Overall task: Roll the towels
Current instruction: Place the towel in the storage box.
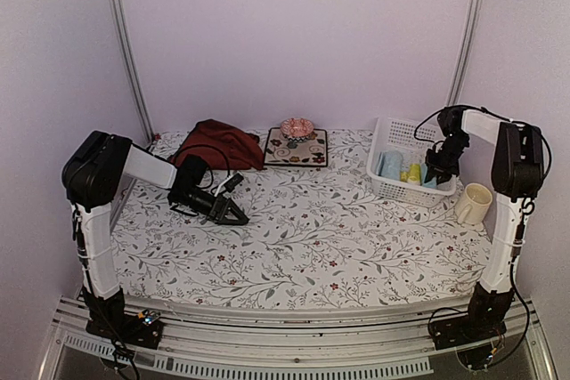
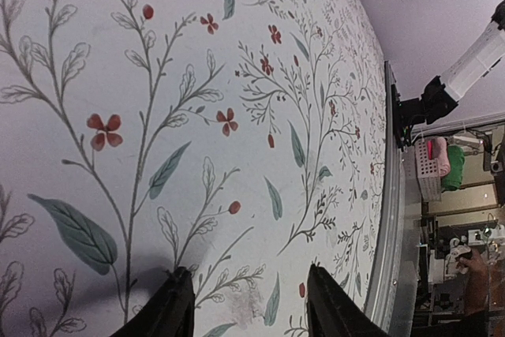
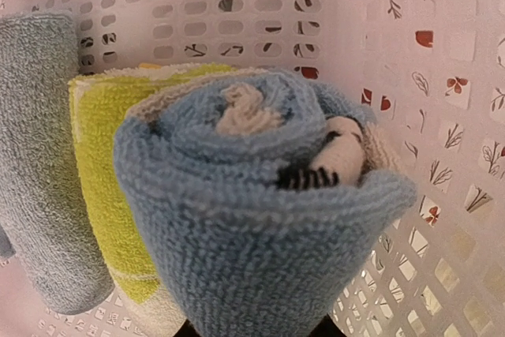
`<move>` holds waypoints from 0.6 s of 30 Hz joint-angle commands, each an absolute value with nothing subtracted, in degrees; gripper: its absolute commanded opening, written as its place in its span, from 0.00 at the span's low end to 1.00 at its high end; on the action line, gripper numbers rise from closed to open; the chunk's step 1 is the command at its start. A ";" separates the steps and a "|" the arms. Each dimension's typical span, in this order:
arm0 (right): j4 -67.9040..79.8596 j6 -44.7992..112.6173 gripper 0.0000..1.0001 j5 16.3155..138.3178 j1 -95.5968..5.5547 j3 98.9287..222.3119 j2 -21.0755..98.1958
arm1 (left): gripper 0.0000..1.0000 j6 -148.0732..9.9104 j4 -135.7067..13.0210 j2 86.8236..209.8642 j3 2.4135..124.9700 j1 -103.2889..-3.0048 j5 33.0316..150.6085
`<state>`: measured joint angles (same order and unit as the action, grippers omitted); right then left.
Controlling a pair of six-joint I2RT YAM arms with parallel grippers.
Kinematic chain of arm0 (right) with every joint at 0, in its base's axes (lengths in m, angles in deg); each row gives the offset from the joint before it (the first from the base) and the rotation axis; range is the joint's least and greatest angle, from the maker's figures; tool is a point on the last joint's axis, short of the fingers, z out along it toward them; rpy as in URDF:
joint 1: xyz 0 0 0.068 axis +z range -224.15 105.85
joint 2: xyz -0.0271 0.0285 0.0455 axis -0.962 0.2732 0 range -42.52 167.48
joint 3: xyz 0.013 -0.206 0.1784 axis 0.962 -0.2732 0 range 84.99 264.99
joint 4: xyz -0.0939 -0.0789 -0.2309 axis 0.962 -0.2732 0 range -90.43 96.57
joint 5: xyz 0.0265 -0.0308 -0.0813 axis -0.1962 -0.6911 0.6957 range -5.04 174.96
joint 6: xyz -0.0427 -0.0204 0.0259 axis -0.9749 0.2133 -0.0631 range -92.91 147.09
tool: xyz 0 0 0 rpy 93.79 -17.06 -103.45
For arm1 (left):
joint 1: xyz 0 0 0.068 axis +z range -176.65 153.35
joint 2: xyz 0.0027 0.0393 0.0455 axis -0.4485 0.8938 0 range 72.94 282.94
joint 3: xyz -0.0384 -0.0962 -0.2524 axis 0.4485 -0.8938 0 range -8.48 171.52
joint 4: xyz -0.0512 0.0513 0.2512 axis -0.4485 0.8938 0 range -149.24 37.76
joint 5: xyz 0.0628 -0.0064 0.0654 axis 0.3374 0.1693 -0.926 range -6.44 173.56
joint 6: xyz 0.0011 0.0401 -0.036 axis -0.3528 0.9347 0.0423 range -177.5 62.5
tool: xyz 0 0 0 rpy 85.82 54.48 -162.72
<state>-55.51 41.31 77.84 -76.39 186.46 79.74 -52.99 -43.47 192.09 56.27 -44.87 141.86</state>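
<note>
Where the white perforated plastic basket (image 1: pixel 398 133) stands at the right of the overhead view, three towels are packed side by side inside it. A pale grey-blue rolled terry towel (image 3: pixel 39 155) lies at the left of the right wrist view, with a yellow-green terry towel (image 3: pixel 99 171) touching it. A rolled blue terry towel with a white and black print (image 3: pixel 260 226) sits in front, pressed against the yellow-green one and close to the basket's latticed wall. A cream mug (image 1: pixel 473 204) stands just beside the basket, to its lower right. At the upper middle of the overhead view is a square dark floral mat (image 1: pixel 312 156) with a pink round object (image 1: pixel 297 126) on it. To its left lies a crumpled dark red cloth towel (image 1: pixel 218 142), unrolled, near the back wall.

The right arm stands tall at the right edge with its elbow high. Its forearm is folded left and down, so the right end effector (image 1: pixel 438 169) dips into the basket's right end. The blue roll fills the space between its fingers, whose dark tips barely show at the bottom edge of the wrist view. I cannot tell whether they squeeze it.

The left arm bends forward from the left edge. The left end effector (image 1: pixel 236 214) lies low over the white floral-covered counter (image 1: pixel 338 255), pointing right, below the red towel and apart from it. Its fingers (image 2: pixel 175 309) are spread with nothing between them.
</note>
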 commanded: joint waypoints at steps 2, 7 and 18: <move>-56.62 41.19 0.28 79.80 -76.08 184.81 78.76 | 0.49 -52.23 -42.72 192.57 56.79 -45.50 142.71; -57.30 41.24 0.40 80.04 -76.08 187.53 77.54 | 0.49 -52.19 -42.64 192.29 56.73 -45.47 142.45; -62.34 40.85 0.51 82.65 -75.63 194.15 75.89 | 0.49 -52.35 -42.62 193.26 57.06 -45.50 142.49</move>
<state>-59.99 41.20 80.49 -76.28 193.08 78.18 -52.99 -43.45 192.11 56.27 -44.87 141.88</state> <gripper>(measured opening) 0.505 0.495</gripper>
